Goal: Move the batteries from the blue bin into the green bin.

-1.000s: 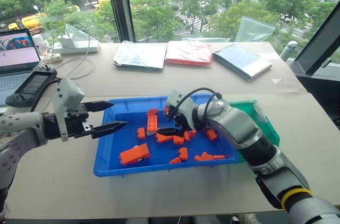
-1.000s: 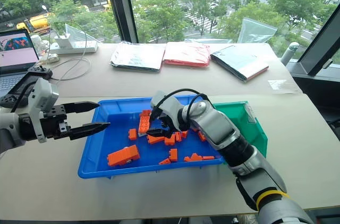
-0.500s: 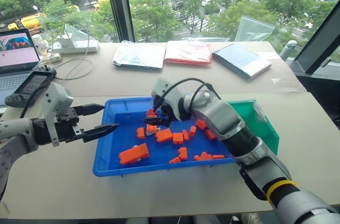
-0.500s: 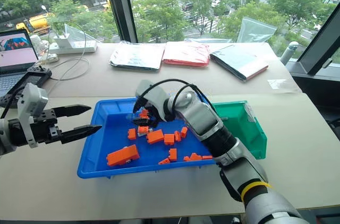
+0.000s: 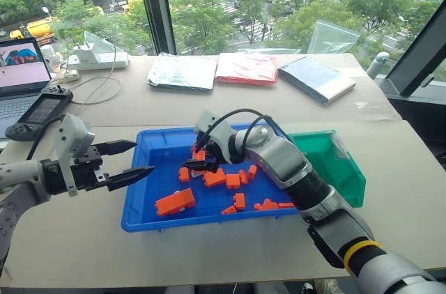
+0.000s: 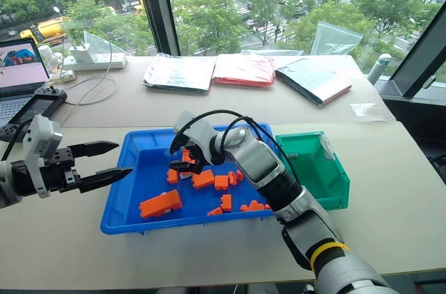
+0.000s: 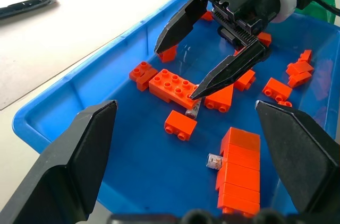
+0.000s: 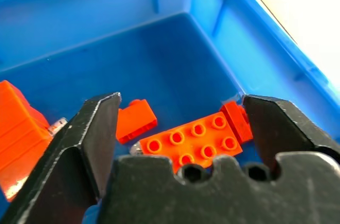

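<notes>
— Moved toward the blue bin's (image 5: 139, 217) far-left corner, the right gripper (image 7: 202, 62) spreads wide over orange bricks (image 7: 171, 87), holding nothing.
— Batteries?
— One battery (image 7: 192, 109) lies below its fingers; another (image 7: 213, 161) lies near. Left gripper (image 5: 136, 160) hovers open outside.

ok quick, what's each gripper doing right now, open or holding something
Left gripper: open, holding nothing, beside the big shallow bright-blue plastic bin.
Right gripper: open, holding nothing, low over the orange toy building bricks in that bin.

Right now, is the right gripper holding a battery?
No. The right gripper has its fingers spread open above an orange brick in the blue bin.
</notes>
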You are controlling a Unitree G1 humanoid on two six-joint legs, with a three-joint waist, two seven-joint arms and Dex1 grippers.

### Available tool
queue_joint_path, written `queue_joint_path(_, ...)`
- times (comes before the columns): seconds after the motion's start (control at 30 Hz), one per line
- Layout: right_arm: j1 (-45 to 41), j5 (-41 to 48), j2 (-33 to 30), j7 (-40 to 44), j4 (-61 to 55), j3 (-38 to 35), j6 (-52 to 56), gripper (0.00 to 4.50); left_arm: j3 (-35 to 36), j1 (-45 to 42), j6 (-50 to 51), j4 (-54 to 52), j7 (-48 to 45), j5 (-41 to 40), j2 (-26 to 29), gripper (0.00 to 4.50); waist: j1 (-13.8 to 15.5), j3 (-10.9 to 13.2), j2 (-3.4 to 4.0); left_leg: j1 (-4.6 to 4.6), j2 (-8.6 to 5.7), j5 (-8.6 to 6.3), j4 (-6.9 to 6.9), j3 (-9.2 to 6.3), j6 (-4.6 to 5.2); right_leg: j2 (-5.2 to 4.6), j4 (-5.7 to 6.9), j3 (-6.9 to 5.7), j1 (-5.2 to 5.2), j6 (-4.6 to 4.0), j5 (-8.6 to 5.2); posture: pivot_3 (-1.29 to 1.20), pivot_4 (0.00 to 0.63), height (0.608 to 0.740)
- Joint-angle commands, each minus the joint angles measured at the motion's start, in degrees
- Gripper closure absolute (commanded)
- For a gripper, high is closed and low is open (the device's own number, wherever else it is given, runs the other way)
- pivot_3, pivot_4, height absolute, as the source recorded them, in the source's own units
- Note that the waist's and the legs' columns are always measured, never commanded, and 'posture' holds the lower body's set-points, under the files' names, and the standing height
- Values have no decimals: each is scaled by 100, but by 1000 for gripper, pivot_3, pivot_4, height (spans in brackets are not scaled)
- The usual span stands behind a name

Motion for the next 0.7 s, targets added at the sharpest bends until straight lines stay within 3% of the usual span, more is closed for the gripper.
queue_joint_path(0.03,-20,-27,62,-14,-124,-158,-180,229,170,73,-216,3,-108,56,-9,0,0,0,0,0,0,0,0,0,0,0,0,0,0,0,0,0,150,740)
queue_joint_path(0.47,268,-335,315,-432,389,-277,-296,229,72,65,-390,108,-233,172,-52,0,-21,0,0,-1,0,0,-1,0,-1,0,3,0,-1,0,0,0,150,740)
queue_joint_path(0.7,197,-2,533,-1041,-939,-1044,940,229,58,62,-429,158,-298,208,-37,0,-33,0,0,-2,1,1,-2,-2,-1,0,5,0,-4,0,0,0,150,740)
